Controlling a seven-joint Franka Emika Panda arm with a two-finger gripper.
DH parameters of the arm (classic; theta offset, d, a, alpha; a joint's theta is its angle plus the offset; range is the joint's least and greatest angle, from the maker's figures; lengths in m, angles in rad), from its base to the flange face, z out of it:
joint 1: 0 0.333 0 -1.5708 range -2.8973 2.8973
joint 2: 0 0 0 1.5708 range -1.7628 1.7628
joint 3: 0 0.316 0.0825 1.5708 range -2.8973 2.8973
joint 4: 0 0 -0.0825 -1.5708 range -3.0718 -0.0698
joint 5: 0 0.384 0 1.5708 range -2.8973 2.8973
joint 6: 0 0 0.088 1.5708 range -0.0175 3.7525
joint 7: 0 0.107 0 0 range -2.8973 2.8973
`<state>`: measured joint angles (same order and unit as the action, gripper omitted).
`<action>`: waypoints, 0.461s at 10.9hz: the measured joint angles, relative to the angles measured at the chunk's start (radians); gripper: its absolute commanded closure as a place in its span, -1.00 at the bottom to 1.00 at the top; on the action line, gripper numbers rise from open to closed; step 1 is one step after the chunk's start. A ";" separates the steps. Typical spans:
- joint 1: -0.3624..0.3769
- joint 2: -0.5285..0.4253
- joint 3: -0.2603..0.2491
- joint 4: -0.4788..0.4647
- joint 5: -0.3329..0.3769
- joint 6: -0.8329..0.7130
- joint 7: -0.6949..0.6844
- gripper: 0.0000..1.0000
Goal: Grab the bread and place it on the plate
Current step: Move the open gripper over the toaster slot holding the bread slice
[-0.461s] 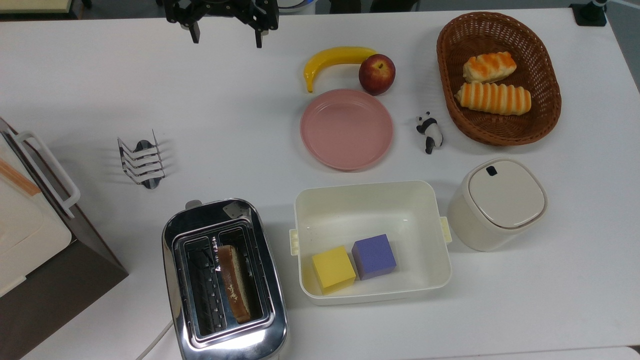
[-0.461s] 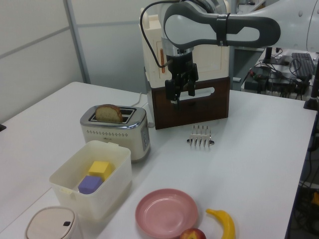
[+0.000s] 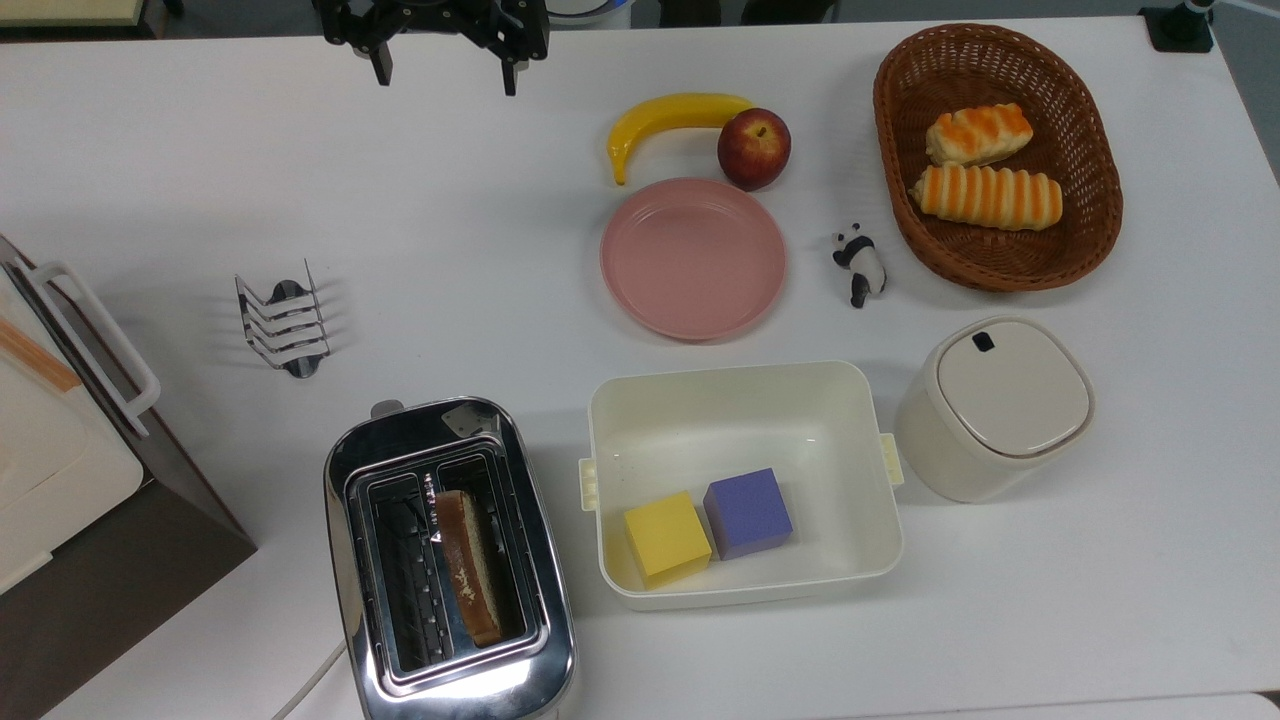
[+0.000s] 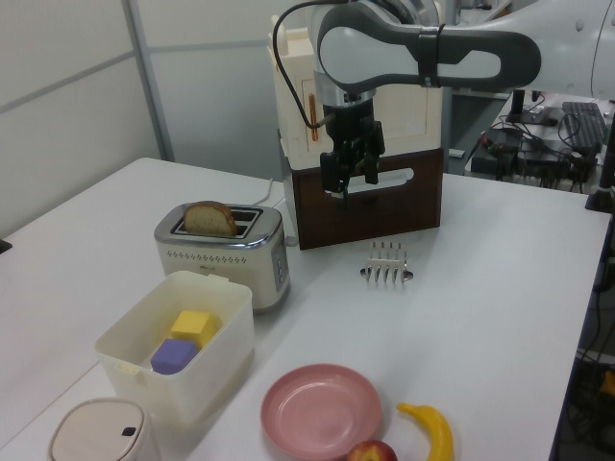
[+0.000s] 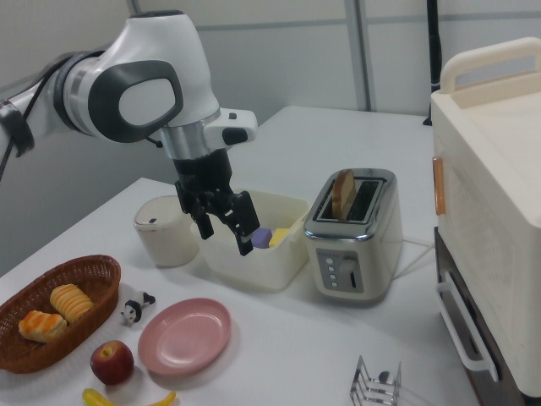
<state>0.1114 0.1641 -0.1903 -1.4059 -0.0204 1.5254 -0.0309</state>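
The brown-crusted bread slice (image 3: pixel 467 565) stands on edge in a slot of the shiny chrome toaster (image 3: pixel 360 600), at seven o'clock in the top view. The round pink plate (image 3: pixel 693 258) lies bare near centre (an apple just beyond it). The black two-finger end effector (image 3: pixel 442 72) hangs spread open, holding nothing, at eleven o'clock above the white surface (image 3: pixel 480 230).

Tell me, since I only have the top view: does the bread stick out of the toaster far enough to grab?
Observer: Probably. In the left view the bread stands upright in the toaster, with its rounded top clear above the slot.
Operator: Is the gripper low over the table?
Observer: No. In the right view the gripper hangs high above the table, open and holding nothing.
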 measured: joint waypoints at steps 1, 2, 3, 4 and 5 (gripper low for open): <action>0.000 0.000 0.000 0.000 0.002 0.004 0.000 -1.00; 0.000 0.001 0.000 0.000 0.002 0.018 0.000 -1.00; 0.000 0.003 0.000 0.000 0.003 0.031 0.000 -1.00; 0.000 0.007 0.000 0.000 0.005 0.050 0.000 -1.00; 0.000 0.013 0.000 -0.001 0.013 0.088 0.000 -1.00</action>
<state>0.1111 0.1770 -0.1902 -1.4065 -0.0071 1.6131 -0.0309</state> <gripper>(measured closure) 0.000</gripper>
